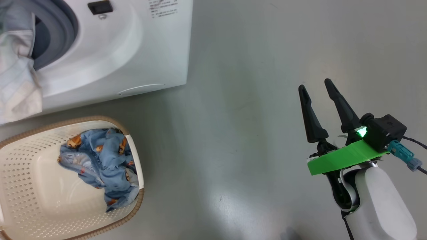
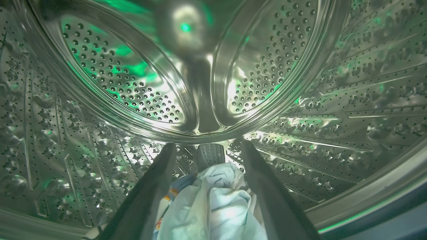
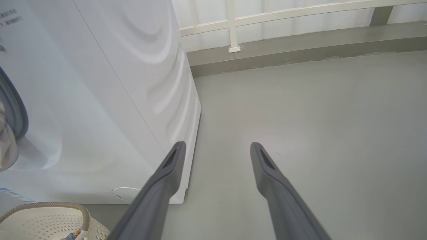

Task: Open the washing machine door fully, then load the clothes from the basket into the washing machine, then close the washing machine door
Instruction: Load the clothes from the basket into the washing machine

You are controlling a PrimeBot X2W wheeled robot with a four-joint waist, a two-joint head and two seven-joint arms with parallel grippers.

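Washing machine [image 1: 133, 50] and basket [image 1: 33, 200] on smooth grey floor [image 1: 250, 116]; white railing [image 3: 267, 18] behind.

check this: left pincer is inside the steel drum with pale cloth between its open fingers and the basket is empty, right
Not empty: the head view shows the basket holding a blue garment with orange prints. The left pincer part is right.

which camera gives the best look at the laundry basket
The head view: most of the basket is seen from above, with a blue garment inside. The right wrist view catches just a corner of its rim; the left wrist view faces the drum.
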